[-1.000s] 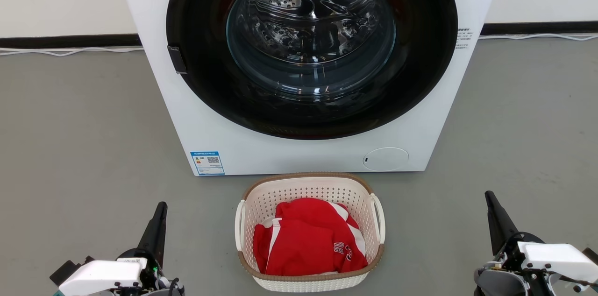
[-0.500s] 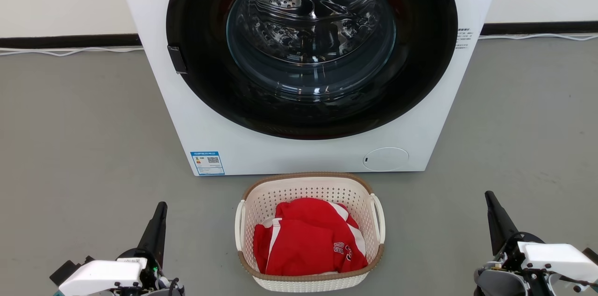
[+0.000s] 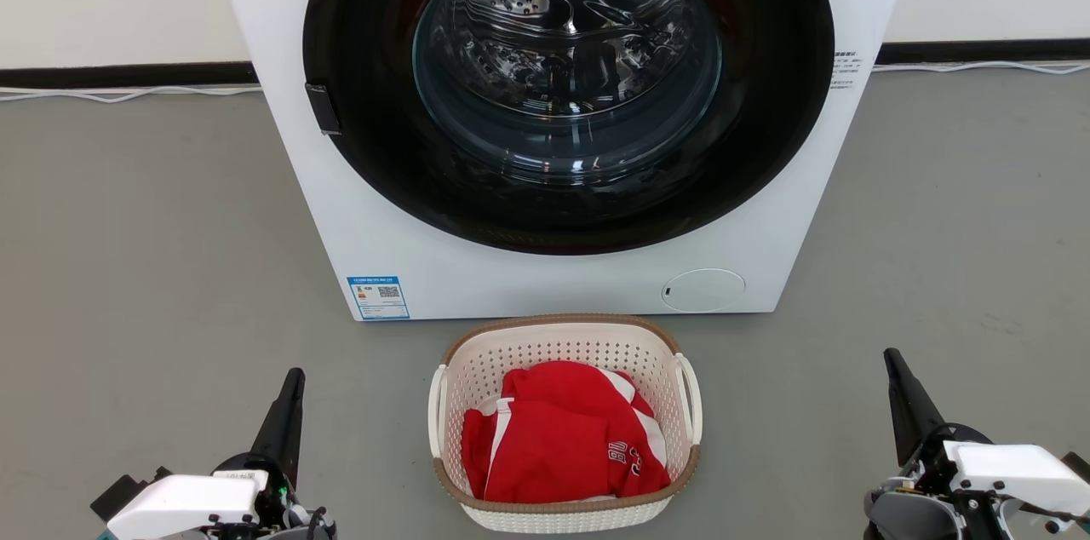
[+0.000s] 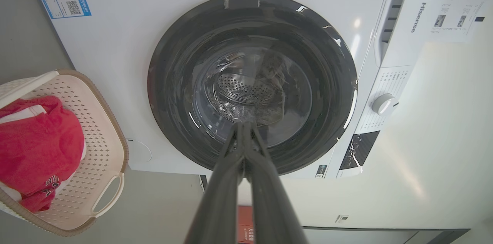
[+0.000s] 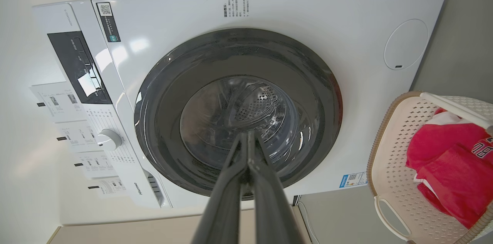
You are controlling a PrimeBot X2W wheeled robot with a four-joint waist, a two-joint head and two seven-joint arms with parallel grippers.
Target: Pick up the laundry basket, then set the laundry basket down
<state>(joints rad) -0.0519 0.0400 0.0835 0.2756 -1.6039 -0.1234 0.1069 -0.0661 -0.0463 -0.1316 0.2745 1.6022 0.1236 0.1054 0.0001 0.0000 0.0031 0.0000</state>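
The laundry basket [image 3: 562, 348] stands on the grey floor just in front of the washing machine, cream-white and perforated with a brown rim and white side handles; it also shows in the left wrist view [image 4: 104, 136] and in the right wrist view [image 5: 396, 159]. A red garment [image 3: 562, 433] lies inside it. My left gripper [image 3: 295, 376] hangs shut to the basket's left, apart from it, holding nothing. My right gripper [image 3: 891, 357] hangs shut to its right, also apart and empty. In the wrist views the left fingertips [image 4: 243, 125] and the right fingertips [image 5: 246, 134] meet.
The white washing machine [image 3: 383, 208] with its round dark glass door [image 3: 566, 63] stands close behind the basket. Grey floor [image 3: 153, 250] spreads on both sides. A white cable [image 3: 128, 94] runs along the wall's black skirting.
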